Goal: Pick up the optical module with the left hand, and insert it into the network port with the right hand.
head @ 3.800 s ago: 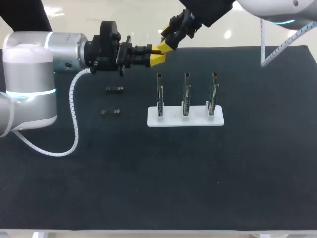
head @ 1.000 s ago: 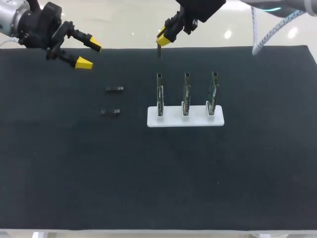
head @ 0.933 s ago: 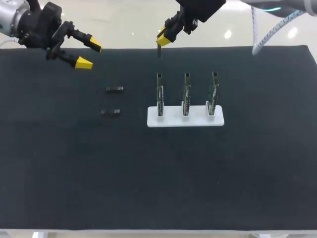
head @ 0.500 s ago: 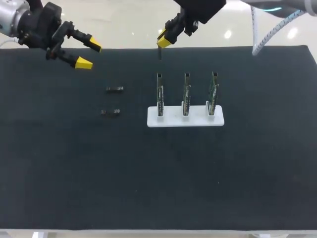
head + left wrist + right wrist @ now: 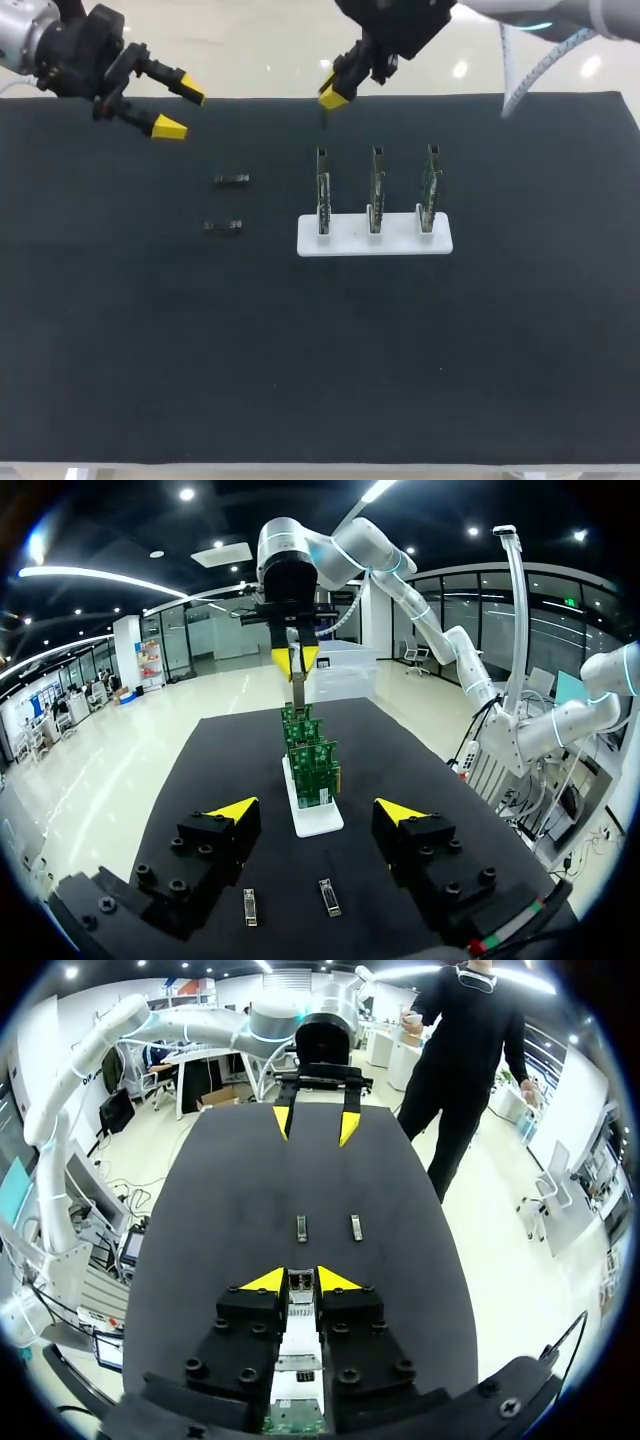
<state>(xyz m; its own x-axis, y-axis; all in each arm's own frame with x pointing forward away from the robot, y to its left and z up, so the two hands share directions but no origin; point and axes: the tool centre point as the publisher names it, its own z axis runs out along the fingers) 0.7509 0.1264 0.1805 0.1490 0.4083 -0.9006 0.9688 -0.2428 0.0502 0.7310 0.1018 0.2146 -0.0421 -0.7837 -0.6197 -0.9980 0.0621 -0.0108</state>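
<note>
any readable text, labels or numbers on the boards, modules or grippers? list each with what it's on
No text can be read anywhere.
Three green circuit boards in the white holder: markings too small to read.
Two dark loose optical modules on the black mat: no legible label.
Dark optical module in the right gripper: too small to read.
Yellow-tipped left gripper: no markings visible.

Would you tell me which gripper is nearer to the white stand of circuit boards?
Right. The right gripper, shut on an optical module, hangs above the left end of the white stand; the left gripper, open, is far to its left.
</note>
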